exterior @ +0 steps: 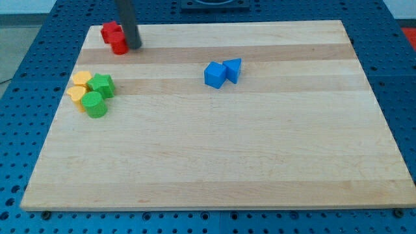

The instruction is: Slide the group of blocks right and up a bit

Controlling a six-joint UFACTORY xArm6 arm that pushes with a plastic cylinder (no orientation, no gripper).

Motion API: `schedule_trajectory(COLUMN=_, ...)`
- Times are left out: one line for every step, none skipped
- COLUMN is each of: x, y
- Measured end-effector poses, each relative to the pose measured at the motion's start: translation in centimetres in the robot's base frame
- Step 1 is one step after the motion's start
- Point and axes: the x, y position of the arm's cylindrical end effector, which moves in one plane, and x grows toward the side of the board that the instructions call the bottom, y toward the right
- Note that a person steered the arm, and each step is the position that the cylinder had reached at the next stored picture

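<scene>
My tip (134, 46) rests at the view's top left, touching the right side of two red blocks (114, 36) that sit close together near the board's top-left corner. Lower on the left is a tight cluster: a green star-like block (102, 84), a green cylinder (95, 104), and two yellow blocks (79, 88) on its left side. Near the middle top, a blue cube (214, 75) touches a blue triangular block (233, 69) on its right.
The wooden board (247, 162) lies on a blue perforated table (19, 78). The red blocks sit close to the board's top edge.
</scene>
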Motion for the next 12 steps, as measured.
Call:
schedule_trajectory(x=0.0, y=1.0)
schedule_trajectory(x=0.0, y=4.1)
schedule_trajectory(x=0.4, y=5.9)
schedule_trajectory(x=3.1, y=5.5)
schedule_trajectory(x=4.5, y=1.9)
schedule_trajectory(x=4.5, y=-1.9)
schedule_trajectory(x=4.4, y=-4.9)
schedule_trajectory(x=2.7, y=-5.5)
schedule_trajectory(x=1.0, y=-5.5)
schedule_trajectory(x=1.3, y=-3.3)
schedule_trajectory(x=3.5, y=1.5)
schedule_trajectory(x=7.0, y=5.0)
